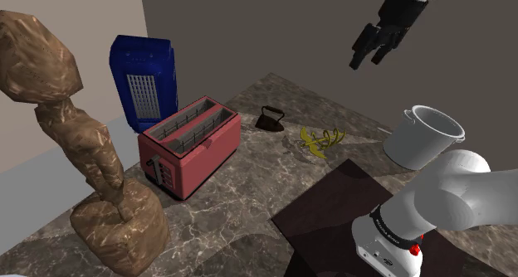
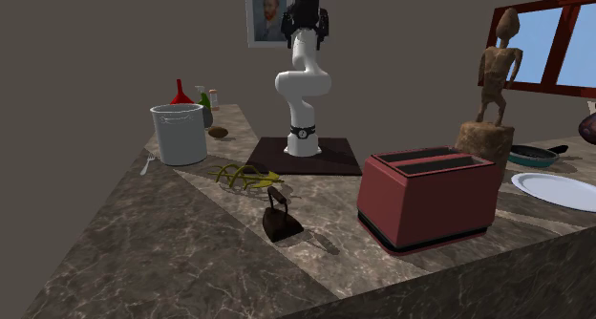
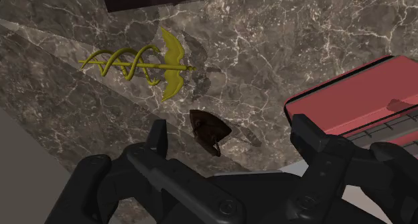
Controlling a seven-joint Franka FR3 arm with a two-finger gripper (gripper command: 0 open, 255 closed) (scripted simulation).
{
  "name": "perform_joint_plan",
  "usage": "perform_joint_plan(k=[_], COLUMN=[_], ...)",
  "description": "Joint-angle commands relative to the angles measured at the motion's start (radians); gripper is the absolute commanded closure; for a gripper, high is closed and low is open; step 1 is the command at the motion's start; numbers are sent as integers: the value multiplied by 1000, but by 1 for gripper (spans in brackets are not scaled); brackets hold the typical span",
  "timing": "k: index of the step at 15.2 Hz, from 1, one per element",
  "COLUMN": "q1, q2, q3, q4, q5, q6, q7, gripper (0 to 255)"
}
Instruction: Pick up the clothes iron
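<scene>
The iron [image 3: 211, 130] is small and dark brown. It stands on its flat sole on the marble desk [image 3: 281, 48], and in the wrist view it sits in the gap between the two black fingers [image 3: 159, 139]. The fingers are spread wide and touch nothing. In the shoulder view they [image 1: 358, 58] hang high above the desk, well apart from the iron [image 1: 271, 118].

A yellow twisted ornament [image 3: 144, 63] with wings lies flat near the iron, farther out past the fingertips. A red toaster [image 3: 355, 102] stands near the iron on the other side, off the outer side of one finger. It is the tallest thing close to the iron [image 2: 281, 217].

Farther off, a white pot [image 1: 423, 137] stands past the ornament [image 1: 320, 140], toward the arm's stand. A dark mat [image 1: 332, 209] lies under the arm's base. A blue box [image 1: 145, 80] stands behind the toaster [image 1: 191, 143] against the wall. A brown statue [image 1: 83, 143] rises at the near corner of the desk. The second exterior view also has a white plate [image 2: 559, 188] and a pan [image 2: 535, 155] beyond the toaster [image 2: 430, 198].

In the wrist view the toaster is cut off by the picture's edge and partly covered by a finger. The iron's handle is hard to make out there against its dark body. In the shoulder view the arm above the fingers runs out of the picture.
</scene>
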Motion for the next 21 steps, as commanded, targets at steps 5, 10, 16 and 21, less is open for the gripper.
perform_joint_plan(k=[5,10,16,21], q1=[6,13,30,52], q2=[59,169,349,529], q3=[-58,-127,-206,-263], q4=[-70,-124,-138,-106], q5=[-10,-11,11,65], q6=[127,286,467,598], q7=[-84,-192,-331,-463], gripper=[0,0,0,0])
